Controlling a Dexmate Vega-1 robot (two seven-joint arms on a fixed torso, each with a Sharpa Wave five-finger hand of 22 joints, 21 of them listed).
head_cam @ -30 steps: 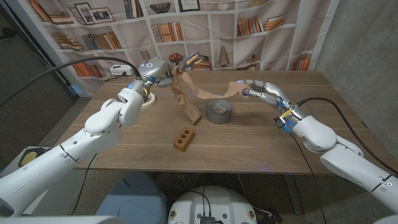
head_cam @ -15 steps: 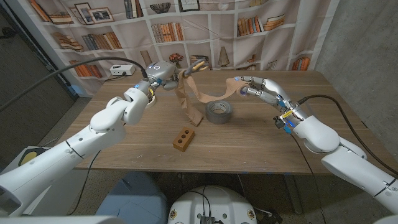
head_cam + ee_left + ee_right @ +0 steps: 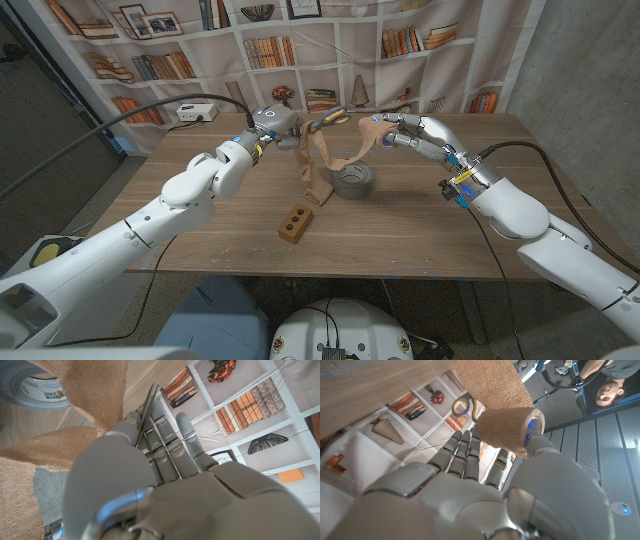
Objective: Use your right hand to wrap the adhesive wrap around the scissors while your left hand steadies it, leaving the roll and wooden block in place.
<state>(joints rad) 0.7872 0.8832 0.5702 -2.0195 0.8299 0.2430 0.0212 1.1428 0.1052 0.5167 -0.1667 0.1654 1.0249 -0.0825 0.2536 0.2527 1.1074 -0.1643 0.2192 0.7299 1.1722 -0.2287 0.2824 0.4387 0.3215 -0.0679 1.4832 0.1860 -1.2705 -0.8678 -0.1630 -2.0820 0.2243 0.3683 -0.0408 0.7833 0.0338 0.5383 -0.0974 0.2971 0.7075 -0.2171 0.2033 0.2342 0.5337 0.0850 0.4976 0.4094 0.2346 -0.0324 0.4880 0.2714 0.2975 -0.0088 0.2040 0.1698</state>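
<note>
Since the earlier frames both hands have drawn closer together above the far middle of the wooden table point(image 3: 420, 230): the left hand point(image 3: 283, 124) has carried the yellow-handled scissors point(image 3: 331, 118) rightward, and the right hand point(image 3: 412, 132) has swung the small tan roll of adhesive wrap point(image 3: 374, 131) in toward them. The slack strip between them is now shorter.

The left hand grasps the scissors with its fingers closed round them; in the left wrist view a thin metal edge point(image 3: 148, 406) runs up between the fingers point(image 3: 170, 445), and the rest of the tool is hidden behind the hand and the tan wrap point(image 3: 90, 390). The handles stick out to the right in the head view, partly swathed in wrap.

The right hand holds the tan roll point(image 3: 512, 430), the thumb pushed into its core and the fingers point(image 3: 465, 455) extended beside it. From the scissors a loose tail of wrap point(image 3: 316, 178) hangs down to the table, its end lying just beside the grey roll of duct tape point(image 3: 352, 178). The small brown wooden block with three holes point(image 3: 295, 223) sits nearer the robot, apart from both hands. A person is cut off at the corner of the right wrist view.
</note>
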